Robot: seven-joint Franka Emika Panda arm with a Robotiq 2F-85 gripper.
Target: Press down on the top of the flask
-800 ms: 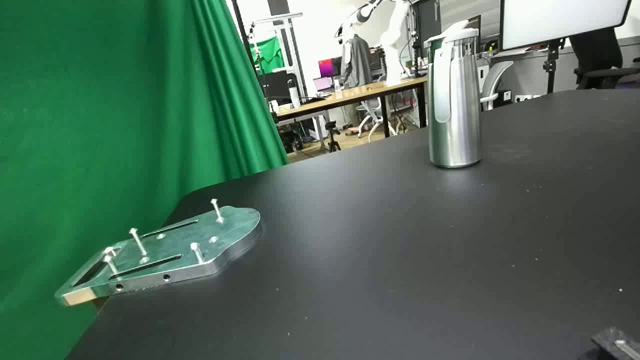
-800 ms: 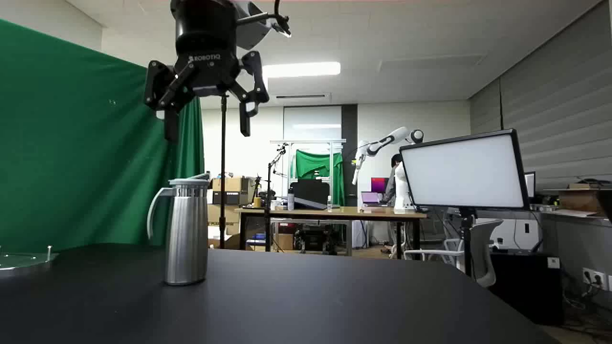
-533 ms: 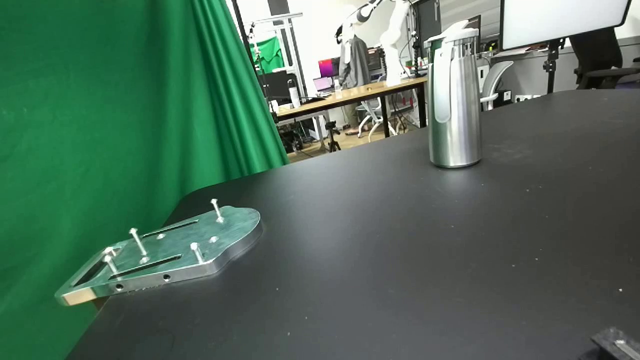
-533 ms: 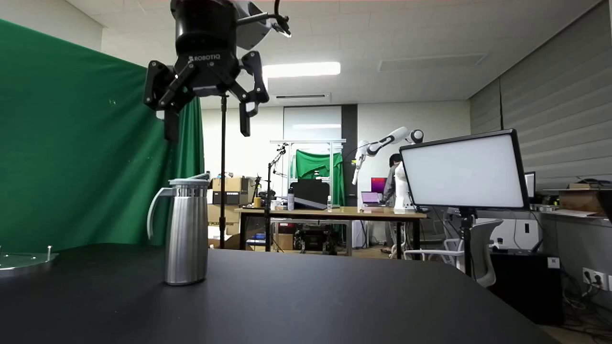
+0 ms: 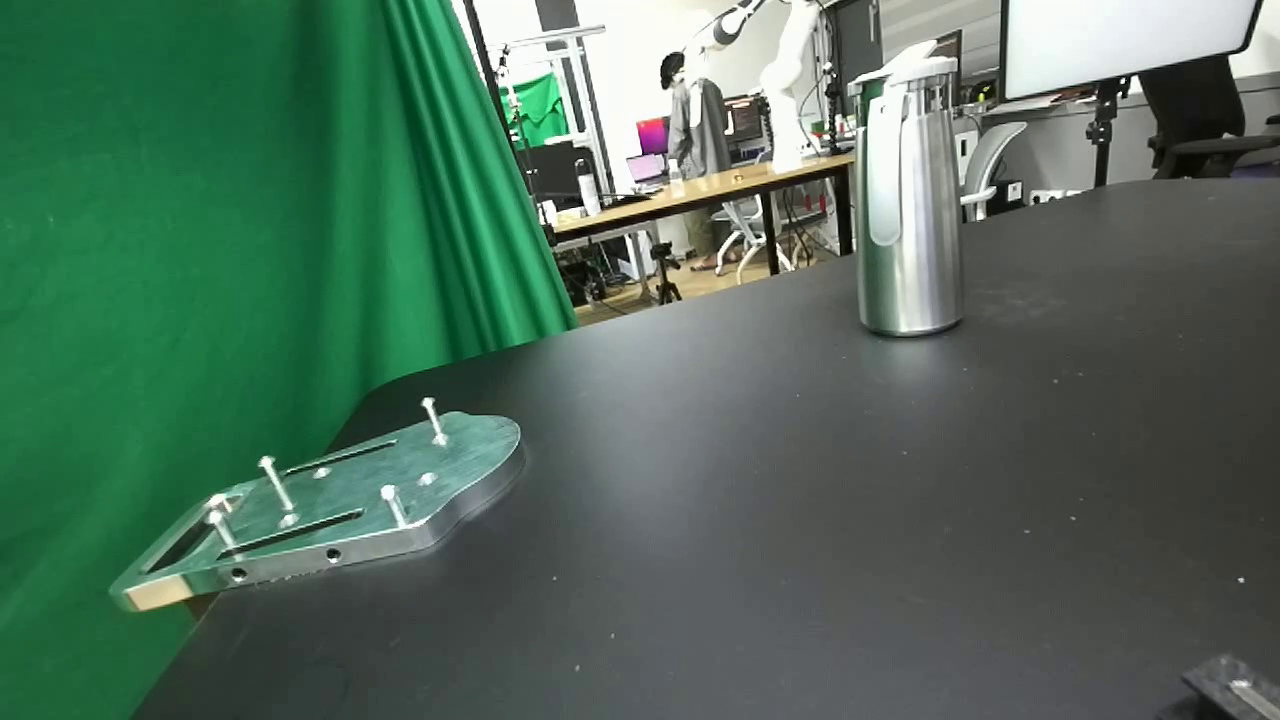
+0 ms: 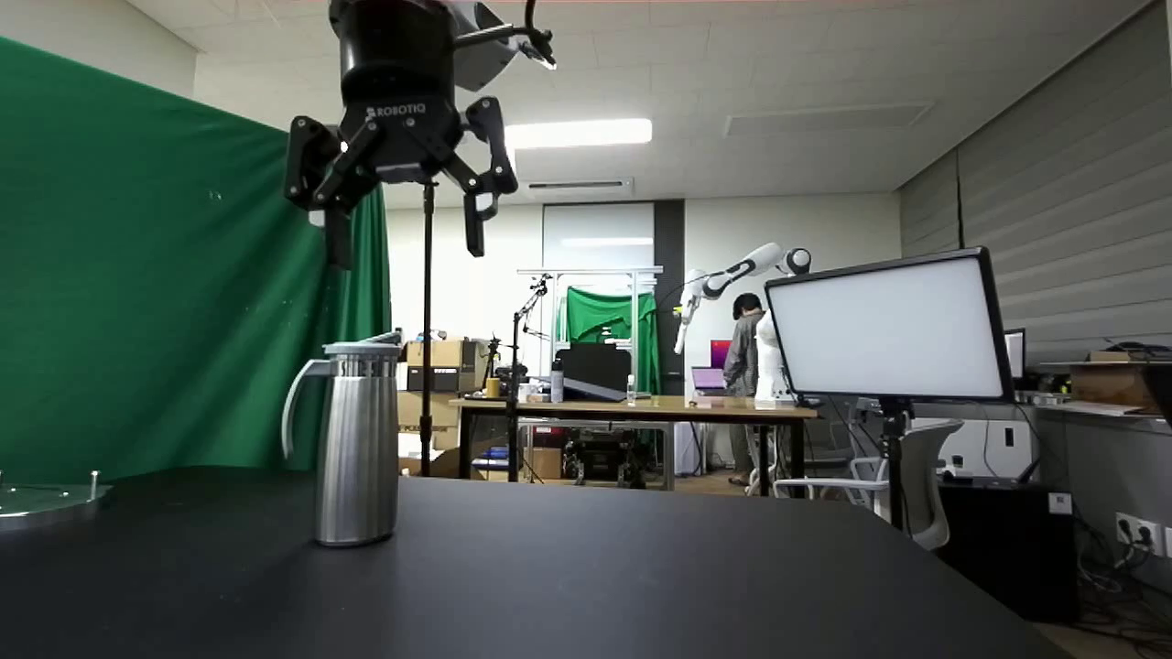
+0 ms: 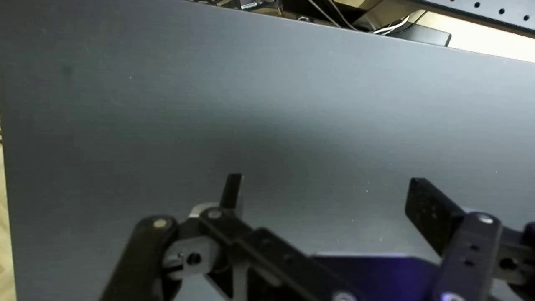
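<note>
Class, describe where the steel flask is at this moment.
In an exterior view, the flask stands upright on the black table, left of the picture's centre, lower than the open claw, with the pegged plate farther left.

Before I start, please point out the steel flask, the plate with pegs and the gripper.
Steel flask (image 6: 357, 448): in an exterior view, middle of its body.
Plate with pegs (image 5: 345, 490): in an exterior view, bare top face.
Gripper (image 6: 407, 260): in an exterior view, midway between its open fingertips.

The flask (image 6: 357, 458) looked shiny, brushed metal, its handle (image 5: 884, 180) plastic — the table (image 5: 750, 520) under it smooth, near-matt, the plate (image 5: 350, 490) apart from it metal, the curtain (image 6: 137, 275) behind it cloth.
</note>
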